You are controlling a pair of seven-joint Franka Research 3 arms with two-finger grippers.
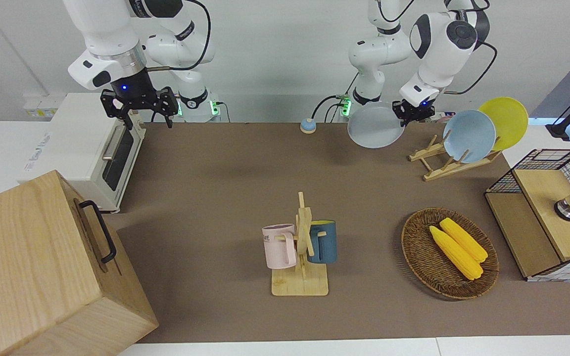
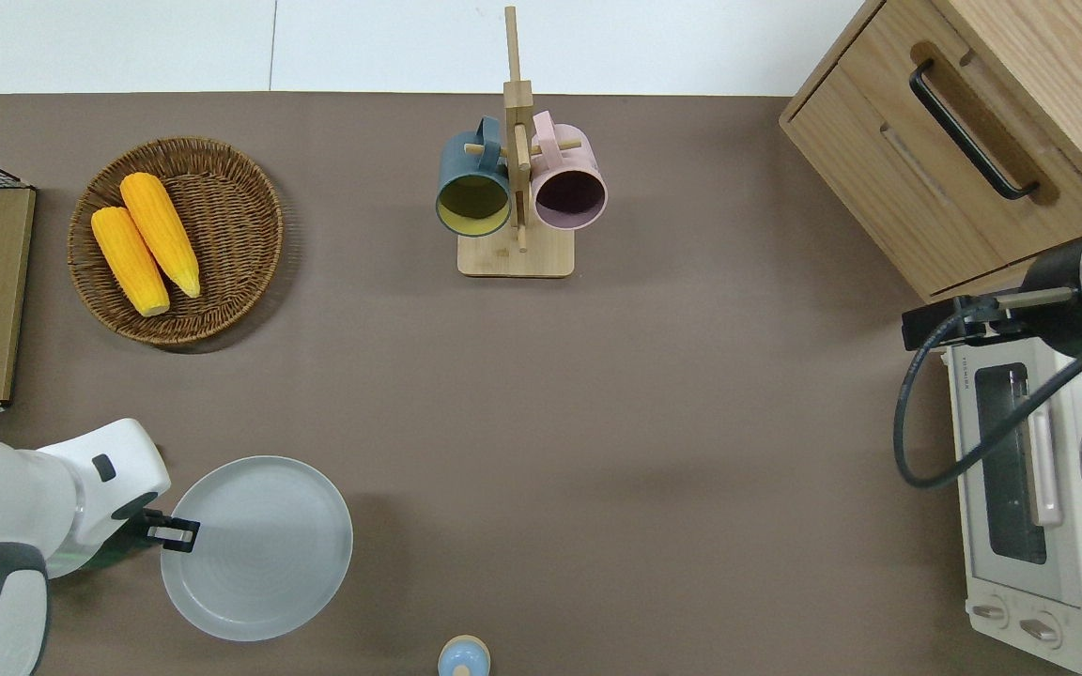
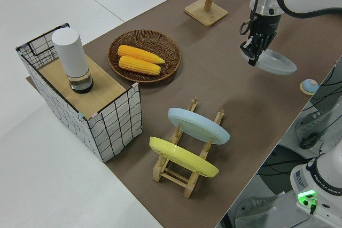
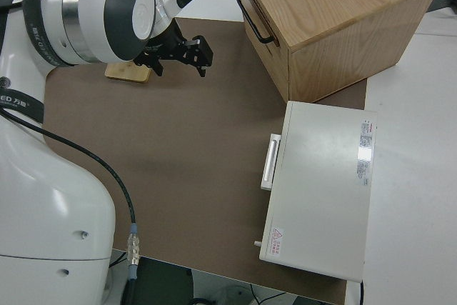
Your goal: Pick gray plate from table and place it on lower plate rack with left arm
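1. Brown and broad, the table (image 1: 225,198) carries everything; we take the lower plate rack (image 1: 438,160), at the left arm's end, as our landmark.
2. We see the rack already bearing a light-blue plate (image 1: 469,136) and a yellow plate (image 1: 505,121) in its upper slots, with bare pegs showing at its lower end.
3. We hold the gray plate (image 1: 375,131) in the air, clear of the table and near the rack, roughly level and only slightly tilted.
4. Our left gripper (image 1: 404,112) is pinched on that plate's rim at the edge facing the rack; the right arm is parked.
5. We judge the carry to be in hand: next we must bring the plate over the rack, tip it onto its edge, and lower it between the free pegs without knocking the light-blue plate.
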